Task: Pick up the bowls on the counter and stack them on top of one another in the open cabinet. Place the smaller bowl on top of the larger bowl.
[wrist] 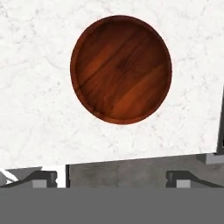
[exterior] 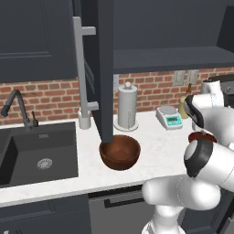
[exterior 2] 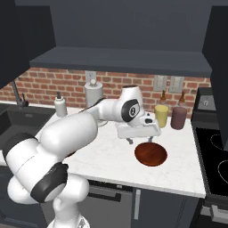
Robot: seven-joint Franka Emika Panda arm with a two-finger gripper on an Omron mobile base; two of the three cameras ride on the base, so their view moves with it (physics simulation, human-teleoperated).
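Wood-grained and reddish-brown, the smaller bowl (wrist: pixel 121 69) sits upright on the white counter (exterior 2: pixel 111 160) close to its front edge and toward the stove end, directly below the robot's gripper (exterior 2: pixel 139 140), which hangs above it with its fingers pointing down and spread apart, seemingly lined up for a rim grasp. The larger bowl (exterior: pixel 119 151) waits well apart, near the sink-side front edge beneath the open cabinet (exterior: pixel 169 58), whose bare shelf has yet to receive either bowl.
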